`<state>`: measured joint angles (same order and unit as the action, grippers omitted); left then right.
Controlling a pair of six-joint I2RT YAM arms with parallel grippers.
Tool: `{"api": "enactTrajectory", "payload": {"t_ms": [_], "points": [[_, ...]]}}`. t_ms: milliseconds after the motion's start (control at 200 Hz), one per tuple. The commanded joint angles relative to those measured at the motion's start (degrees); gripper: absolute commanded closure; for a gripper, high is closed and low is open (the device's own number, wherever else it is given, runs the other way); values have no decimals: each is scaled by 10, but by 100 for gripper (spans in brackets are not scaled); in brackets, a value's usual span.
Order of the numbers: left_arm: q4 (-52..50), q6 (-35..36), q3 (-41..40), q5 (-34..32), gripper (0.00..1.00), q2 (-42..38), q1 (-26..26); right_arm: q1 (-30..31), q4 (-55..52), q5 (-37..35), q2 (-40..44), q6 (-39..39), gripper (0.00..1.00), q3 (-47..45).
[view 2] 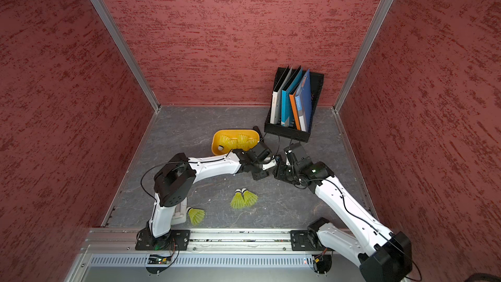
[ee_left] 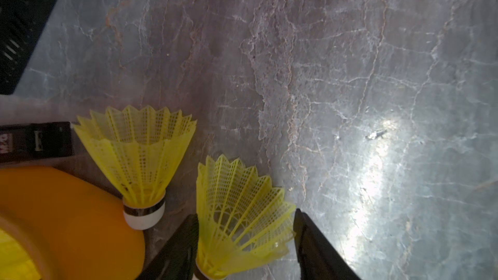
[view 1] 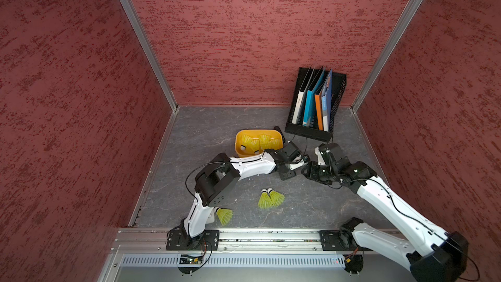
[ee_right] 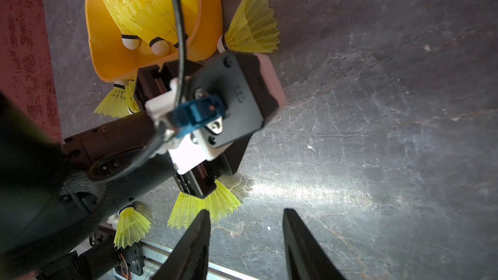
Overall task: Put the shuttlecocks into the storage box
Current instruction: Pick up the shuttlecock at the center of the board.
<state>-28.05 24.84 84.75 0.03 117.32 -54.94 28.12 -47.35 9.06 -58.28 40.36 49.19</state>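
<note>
Lab test cell: red panels (view 1: 244, 36), aluminium rail (view 1: 257, 236).

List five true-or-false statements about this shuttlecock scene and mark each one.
1. The storage box already holds several shuttlecocks. True.
2. The right gripper holds a shuttlecock. False: its jaws stand open with nothing between them.
3. Two shuttlecocks lie side by side on the table, outside the box. True.
4. The file rack stands empty. False: folders stand in it.
5. The left gripper has its fingers on either side of a shuttlecock. True.
</note>
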Motion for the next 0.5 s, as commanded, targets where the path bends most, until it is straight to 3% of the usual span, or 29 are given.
{"api": "enactTrajectory", "payload": {"t_ms": [0, 95, 281, 496], "points": [[-35, -24, 3, 40, 41, -24, 3, -6, 24, 11, 1, 15, 53, -3], [-39, -21, -3, 39, 39, -29, 4, -7, 29, 10, -3, 18, 53, -3], [-35, -34, -8, 52, 23, -68, 8, -7, 27, 5, -1, 23, 53, -6], [-36, -85, -29, 104, 20, -120, 29, -8, 27, -3, 3, 26, 53, -9]]}}
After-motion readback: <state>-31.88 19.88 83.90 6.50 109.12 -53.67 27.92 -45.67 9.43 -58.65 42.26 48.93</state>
